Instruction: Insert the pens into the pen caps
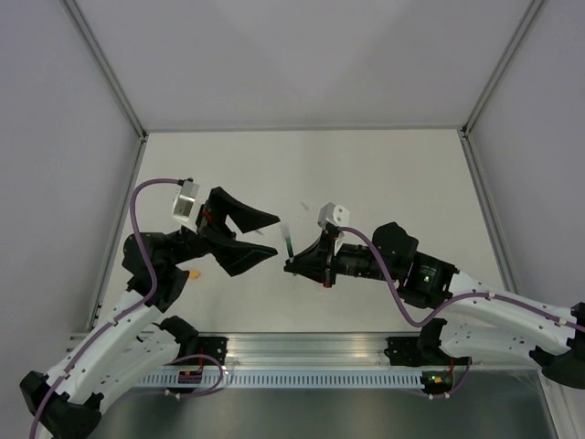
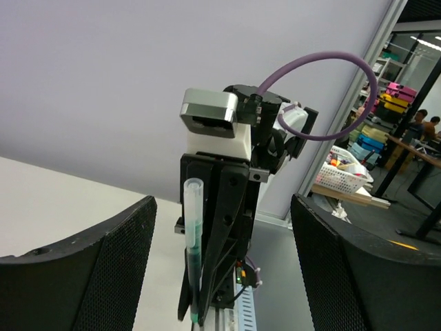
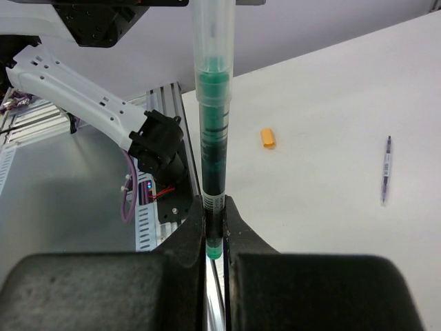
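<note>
Right wrist camera shows me the green pen (image 3: 212,145) standing upright. Its lower end is pinched between the right gripper's (image 3: 215,238) fingers, and its clear upper tube runs out of the top of the frame. Behind it an orange cap (image 3: 267,138) lies on the white table (image 3: 331,103), and a thin dark pen (image 3: 386,170) lies well apart to its right. From the top camera I see the left gripper (image 1: 274,235) spread wide and holding nothing. Its fingertips are just to the left of the green pen's upper end without touching it.
</note>
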Tool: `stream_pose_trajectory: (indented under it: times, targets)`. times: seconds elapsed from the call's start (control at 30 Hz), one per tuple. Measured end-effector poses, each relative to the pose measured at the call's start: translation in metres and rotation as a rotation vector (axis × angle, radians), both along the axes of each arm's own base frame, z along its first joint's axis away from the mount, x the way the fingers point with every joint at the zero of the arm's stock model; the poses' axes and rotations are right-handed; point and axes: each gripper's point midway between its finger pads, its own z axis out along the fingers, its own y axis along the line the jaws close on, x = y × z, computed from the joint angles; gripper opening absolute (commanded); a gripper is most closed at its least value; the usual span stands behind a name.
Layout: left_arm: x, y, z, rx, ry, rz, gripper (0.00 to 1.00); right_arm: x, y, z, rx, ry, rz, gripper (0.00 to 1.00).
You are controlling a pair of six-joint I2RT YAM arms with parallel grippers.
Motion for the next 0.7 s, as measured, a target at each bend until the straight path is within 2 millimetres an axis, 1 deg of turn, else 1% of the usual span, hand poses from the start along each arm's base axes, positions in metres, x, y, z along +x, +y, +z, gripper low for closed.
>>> stream_pose_trajectory:
  times: [0.1,0.17,0.33,0.4,0.47,0.53,0.57,0.67,0.7]
  targets:
    - [0.003,-0.002,-0.009,0.020,0.017,0.001,0.83,-0.002,-0.008,0.002,0.018,0.003,-0.015,0.00]
    - [0.006,-0.005,-0.024,0.041,0.045,-0.002,0.83,-0.003,-0.010,0.008,0.041,0.001,-0.018,0.00]
    - [0.018,-0.015,-0.068,0.112,0.134,-0.021,0.80,-0.002,-0.005,0.015,0.074,0.012,-0.019,0.00]
    - [0.022,-0.018,-0.080,0.131,0.162,-0.023,0.78,0.000,-0.002,0.014,0.078,0.021,-0.018,0.00]
    - [0.023,-0.019,-0.086,0.139,0.169,-0.032,0.76,0.001,0.002,0.010,0.072,0.034,-0.018,0.00]
    - [0.021,-0.019,-0.085,0.134,0.154,-0.039,0.72,0.003,0.006,0.006,0.065,0.047,-0.019,0.00]
    - [0.020,-0.019,-0.083,0.130,0.145,-0.041,0.65,0.004,0.008,0.005,0.065,0.051,-0.019,0.00]
    - [0.016,-0.018,-0.078,0.111,0.110,-0.053,0.54,0.006,0.013,0.002,0.067,0.062,-0.020,0.00]
    - [0.015,-0.018,-0.078,0.111,0.104,-0.059,0.45,0.006,0.014,0.002,0.068,0.063,-0.020,0.00]
